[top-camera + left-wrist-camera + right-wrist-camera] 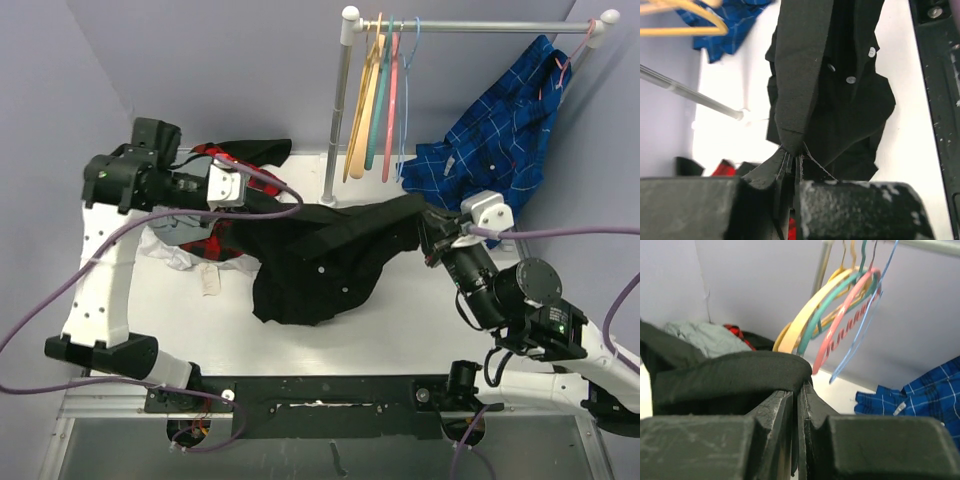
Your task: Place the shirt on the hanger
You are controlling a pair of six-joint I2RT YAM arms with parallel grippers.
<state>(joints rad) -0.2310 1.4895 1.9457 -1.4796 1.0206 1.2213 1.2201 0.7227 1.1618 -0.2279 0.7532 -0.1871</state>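
I see the large black long-sleeved button-up shirt [320, 265] stretched above the middle of the bench, with its lower part sagging toward the surface. The left gripper [288, 205] is clenched on one fold of the cloth. The right gripper [428, 228] is clenched on another fold, nearer the right edge. The thin light-blue wire hanger [405, 100] hangs on the metal rail [480, 27] near its left post, apart from the shirt. I judge the cloth to be soft, light and floppy, so it will droop wherever it is not pinched. I would take hold near the collar or the shoulder seams, so that the neck opens for the hanger.
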